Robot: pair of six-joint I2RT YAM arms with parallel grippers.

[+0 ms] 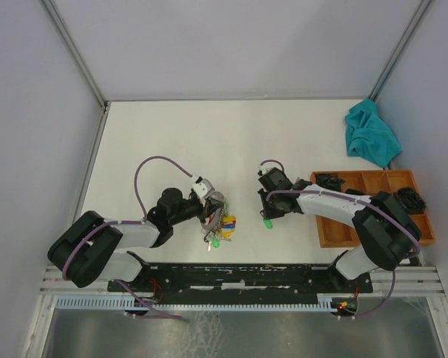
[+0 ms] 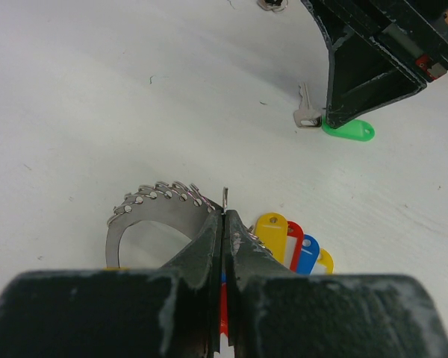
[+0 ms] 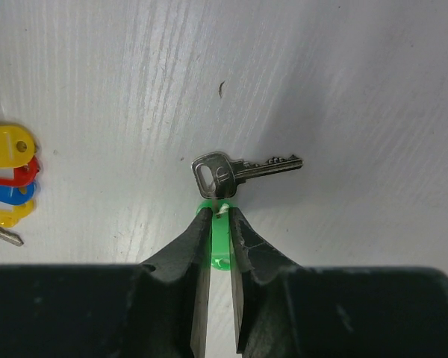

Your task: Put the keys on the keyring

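Observation:
The keyring (image 1: 219, 222) lies on the white table with its red, yellow, blue and green tags fanned out. In the left wrist view it is a silvery ring (image 2: 151, 212) with the tags (image 2: 287, 239) beside it. My left gripper (image 2: 225, 216) is shut on the ring's thin wire end. The green-headed key (image 3: 235, 170) lies flat, and its green head (image 3: 221, 242) fills the narrow gap between the jaws of my right gripper (image 3: 219, 212), which is closing on it. It also shows in the top view (image 1: 268, 223) and the left wrist view (image 2: 349, 130). The dark key is not visible.
A wooden compartment tray (image 1: 334, 227) with black items stands at the right. A teal cloth (image 1: 369, 134) lies behind it. The keyring's tags (image 3: 7, 175) show at the left edge of the right wrist view, close to the green key.

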